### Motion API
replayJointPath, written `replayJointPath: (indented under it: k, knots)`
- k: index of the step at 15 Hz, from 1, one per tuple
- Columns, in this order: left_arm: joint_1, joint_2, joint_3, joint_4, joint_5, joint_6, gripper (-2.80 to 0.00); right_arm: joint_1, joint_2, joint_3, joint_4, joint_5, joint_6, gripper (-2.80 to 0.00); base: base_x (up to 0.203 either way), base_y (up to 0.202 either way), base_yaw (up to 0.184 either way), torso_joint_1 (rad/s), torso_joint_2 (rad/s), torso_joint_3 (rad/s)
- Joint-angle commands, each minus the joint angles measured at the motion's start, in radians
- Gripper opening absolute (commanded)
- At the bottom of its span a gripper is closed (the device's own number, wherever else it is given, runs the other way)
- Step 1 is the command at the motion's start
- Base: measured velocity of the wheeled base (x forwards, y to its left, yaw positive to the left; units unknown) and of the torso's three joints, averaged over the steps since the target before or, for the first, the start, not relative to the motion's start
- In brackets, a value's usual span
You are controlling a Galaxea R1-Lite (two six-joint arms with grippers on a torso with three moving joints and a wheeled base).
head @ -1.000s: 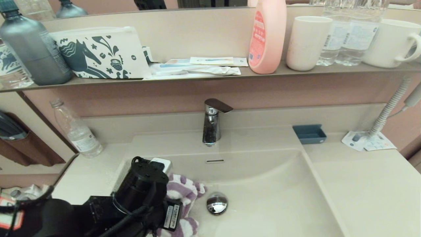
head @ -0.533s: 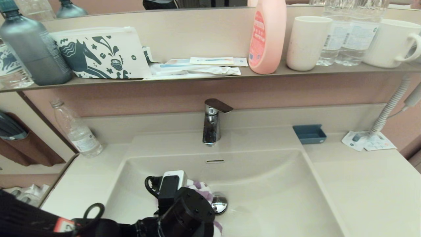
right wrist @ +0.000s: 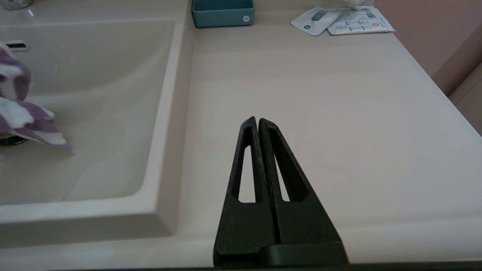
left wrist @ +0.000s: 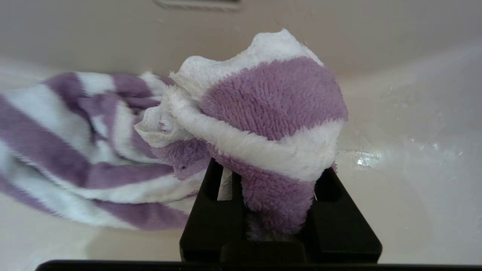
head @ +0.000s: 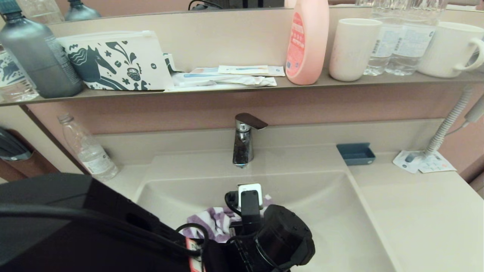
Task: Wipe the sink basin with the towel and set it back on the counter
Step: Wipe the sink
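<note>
Our left arm reaches in from the lower left, a thick black limb with cables looped along it, its wrist bent downward in the middle of the scene. Our left gripper [left wrist: 276, 210] points down and away from us, its two black fingers [left wrist: 211, 210] pinched onto a fold of cloth. Our right arm is parked off to the right, its gripper [right wrist: 258, 121] hovering level with the two tapered fingers [right wrist: 244, 173] pressed together, holding nothing.

- A purple-and-white striped terry towel [left wrist: 263, 113] is bunched and crumpled inside the sink basin [head: 340, 211].
- The glossy beige basin is sunk into a flat, matching beige counter [right wrist: 320, 113].
</note>
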Motion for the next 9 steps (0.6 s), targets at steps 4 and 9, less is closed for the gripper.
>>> replayJointPath:
  k: [4,9]
  knots:
    - [-0.029,0.137,-0.113,-0.056,0.001,0.017,-2.80,0.001,0.000,0.000,0.000,0.000,0.000,-2.80,0.000,0.000,0.000,0.000,0.00,0.000]
    - [-0.018,0.243,-0.248,-0.178,0.028,0.153,-2.80,0.001,0.000,0.000,0.000,0.000,0.000,-2.80,0.000,0.000,0.000,0.000,0.00,0.000]
